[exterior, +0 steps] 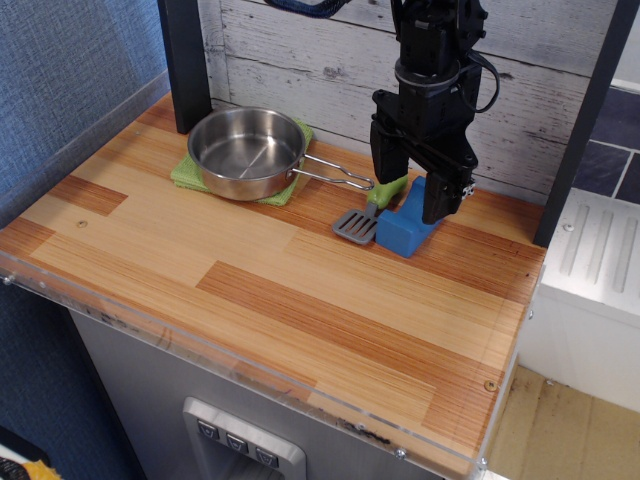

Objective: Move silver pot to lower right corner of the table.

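Observation:
The silver pot (246, 151) is a shiny shallow round pan. It rests on a green cloth (187, 173) at the back left of the wood-plank table (300, 300). Its thin wire-loop handle (335, 177) points right. My black gripper (413, 197) hangs open and empty at the back right, above a blue block. Its two fingers (386, 170) point down, and the left one is just right of the handle's tip. The gripper is apart from the pot.
A small grey spatula (357, 225) with a green handle lies beside the blue block (408, 227) under the gripper. A dark post (186, 60) stands behind the pot, and another post (580, 130) stands at the right. A clear acrylic rim (250, 365) edges the front.

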Tool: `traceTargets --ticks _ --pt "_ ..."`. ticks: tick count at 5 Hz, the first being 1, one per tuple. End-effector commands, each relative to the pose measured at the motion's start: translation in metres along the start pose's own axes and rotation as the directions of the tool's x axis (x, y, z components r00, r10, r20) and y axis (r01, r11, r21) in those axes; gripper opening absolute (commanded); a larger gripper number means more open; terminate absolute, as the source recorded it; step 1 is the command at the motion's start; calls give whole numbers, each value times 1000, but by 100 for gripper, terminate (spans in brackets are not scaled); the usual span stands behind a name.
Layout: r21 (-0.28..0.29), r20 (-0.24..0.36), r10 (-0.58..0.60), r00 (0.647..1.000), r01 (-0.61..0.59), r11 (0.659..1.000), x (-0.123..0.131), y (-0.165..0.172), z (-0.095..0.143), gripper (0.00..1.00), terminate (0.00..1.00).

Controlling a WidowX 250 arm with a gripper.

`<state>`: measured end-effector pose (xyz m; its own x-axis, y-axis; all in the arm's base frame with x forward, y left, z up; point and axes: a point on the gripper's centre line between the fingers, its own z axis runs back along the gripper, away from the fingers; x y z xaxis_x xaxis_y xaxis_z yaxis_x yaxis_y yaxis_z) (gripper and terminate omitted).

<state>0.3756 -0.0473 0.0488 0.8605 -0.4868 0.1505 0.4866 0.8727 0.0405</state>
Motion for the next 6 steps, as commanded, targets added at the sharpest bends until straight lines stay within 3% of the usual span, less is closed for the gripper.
traceTargets --ticks 1,3,4,5,6 --pt "0 0 0 1000 0 1000 0 0 0 100 0" --pt "50 88 77 993 -81 995 -12 14 30 100 0" --pt "72 140 92 986 -103 992 -21 20 57 100 0" --pt "119 138 188 973 -204 972 -43 39 72 100 0" --pt "126 122 272 954 -287 950 -66 65 71 100 0"
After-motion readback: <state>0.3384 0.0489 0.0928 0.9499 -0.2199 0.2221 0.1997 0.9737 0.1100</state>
